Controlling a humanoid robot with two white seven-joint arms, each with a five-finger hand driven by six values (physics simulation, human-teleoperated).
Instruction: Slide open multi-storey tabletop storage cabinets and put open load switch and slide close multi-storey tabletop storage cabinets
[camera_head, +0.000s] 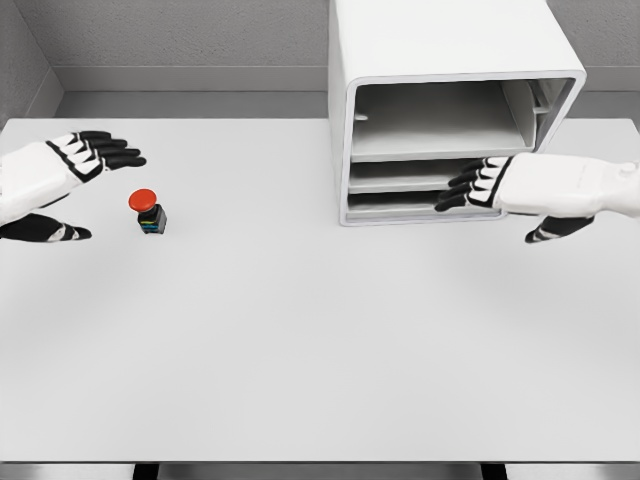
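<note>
The white left hand (62, 170) hangs open and empty near the smooth white table's (300, 350) left edge, just beside a small black load switch with a round red button (148, 212). The right hand (510, 188), fingers extended, reaches the boxy white 3-tier cabinet's (440, 60) lower shelves near the far edge.

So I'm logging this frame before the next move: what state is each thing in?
Cabinet: upright, front open, trays inside, none slid out.
Switch: upright on the table, red button on top, untouched.
Left hand: open, beside the switch, apart.
Right hand: open, fingers at the lower trays.
</note>
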